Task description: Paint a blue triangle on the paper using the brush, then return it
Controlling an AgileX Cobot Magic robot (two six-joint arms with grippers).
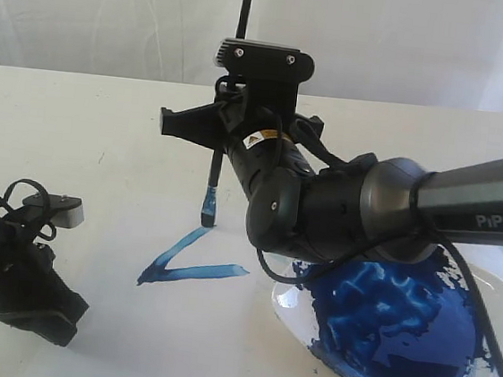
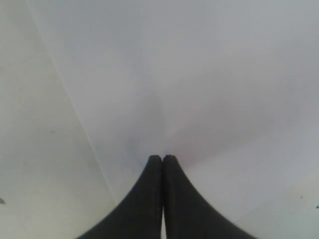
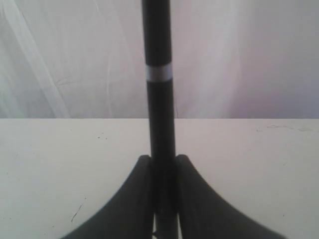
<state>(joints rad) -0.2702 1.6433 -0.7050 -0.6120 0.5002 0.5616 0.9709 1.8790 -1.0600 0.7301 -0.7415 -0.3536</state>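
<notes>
My right gripper (image 1: 225, 114) reaches across the middle, shut on the brush (image 1: 218, 162), which stands upright. The blue bristle tip (image 1: 207, 213) is at the upper end of the blue triangle's (image 1: 180, 267) strokes: two streaky lines on the paper (image 1: 172, 342) meeting in a pointed left corner, with the right side open. I cannot tell if the tip touches the sheet. In the right wrist view the black handle (image 3: 158, 99) runs between the gripper's (image 3: 162, 159) fingers. My left gripper (image 1: 56, 314) rests at the lower left, shut and empty (image 2: 162, 158) over the paper (image 2: 209, 89).
A white dish (image 1: 492, 295) smeared with dark blue paint sits at the lower right, partly under the right arm (image 1: 465, 207). The cream tabletop (image 1: 60, 123) stretches behind, ending at a white curtain (image 1: 384, 40).
</notes>
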